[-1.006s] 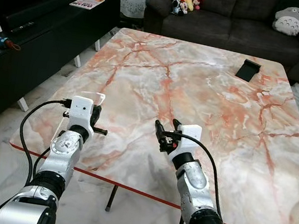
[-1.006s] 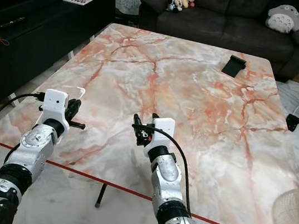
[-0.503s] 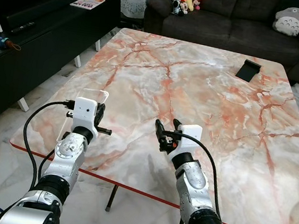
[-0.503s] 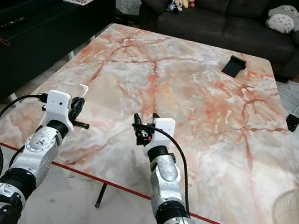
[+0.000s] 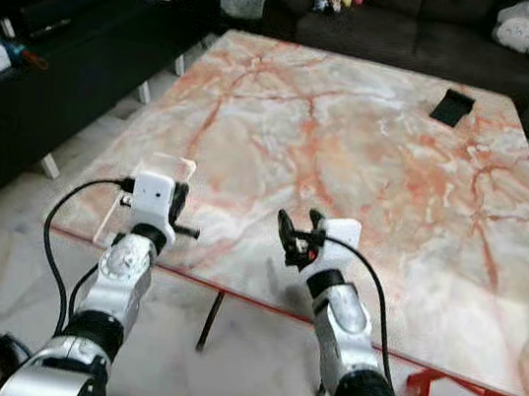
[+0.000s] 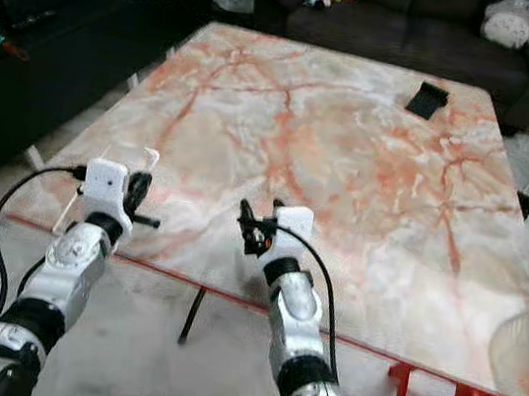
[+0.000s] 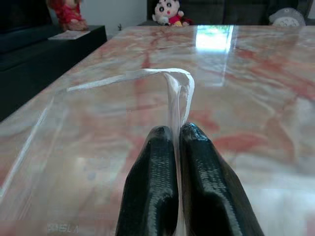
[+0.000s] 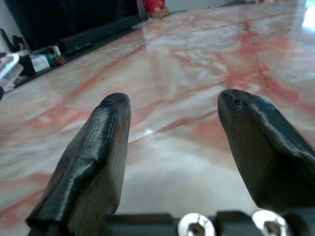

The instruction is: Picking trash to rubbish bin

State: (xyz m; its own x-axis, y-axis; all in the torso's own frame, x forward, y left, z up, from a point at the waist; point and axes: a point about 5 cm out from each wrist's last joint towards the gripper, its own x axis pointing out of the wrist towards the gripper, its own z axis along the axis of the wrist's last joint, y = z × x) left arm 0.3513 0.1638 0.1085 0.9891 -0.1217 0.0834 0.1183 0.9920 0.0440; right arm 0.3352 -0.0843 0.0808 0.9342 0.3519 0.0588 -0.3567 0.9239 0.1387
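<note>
One piece of clear plastic trash (image 5: 145,195) hangs from the left gripper (image 7: 177,142) over the near left corner of the marble table (image 5: 372,144), its thin folded edge pinched flat between fingers pressed tight together. The see-through piece looks light, flimsy and slick, so it would likely bend or slide loose under a weak hold; the present grip on a doubled-over rim seems the safest place to take it. To the right, the right gripper (image 8: 172,128) hovers just above the table's front edge with its two black fingers spread wide and nothing between them. Farther back on the right, a small black object (image 5: 452,106) lies on the marble, well apart from both arms. A black rubbish bin can be partly made out at the bottom left of the head view.
</note>
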